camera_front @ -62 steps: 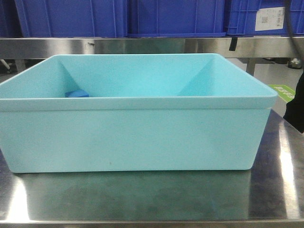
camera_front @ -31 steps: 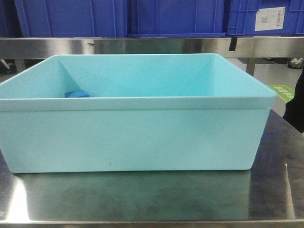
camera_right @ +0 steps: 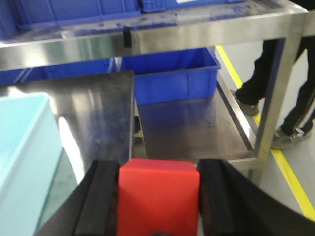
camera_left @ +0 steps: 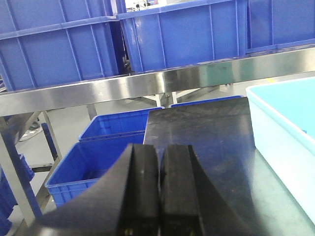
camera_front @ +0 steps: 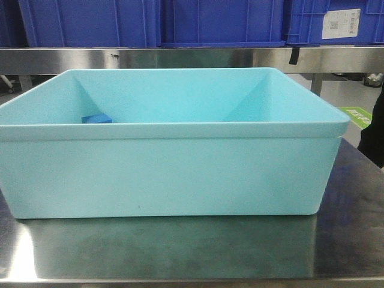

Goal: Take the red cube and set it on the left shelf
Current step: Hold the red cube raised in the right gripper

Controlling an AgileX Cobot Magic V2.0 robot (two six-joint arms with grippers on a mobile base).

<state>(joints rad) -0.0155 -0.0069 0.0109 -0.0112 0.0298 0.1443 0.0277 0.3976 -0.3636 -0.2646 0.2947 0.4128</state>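
The red cube (camera_right: 157, 196) is clamped between the right fingers (camera_right: 101, 194), up by the worktop's (camera_right: 93, 118) right edge, with the turquoise tub (camera_right: 22, 147) off to its left. The left shelf (camera_right: 197, 32) runs beyond the worktop's far edge, ahead of the cube and higher. The left fingers (camera_left: 142, 187) are pressed together on nothing, so I reckon the right arm must carry the cube forward and leftward.

My right gripper (camera_right: 158, 171) clamps the red cube (camera_right: 158, 199), its top face level; the steel shelf (camera_left: 147, 84) carries blue crates (camera_left: 177, 34).
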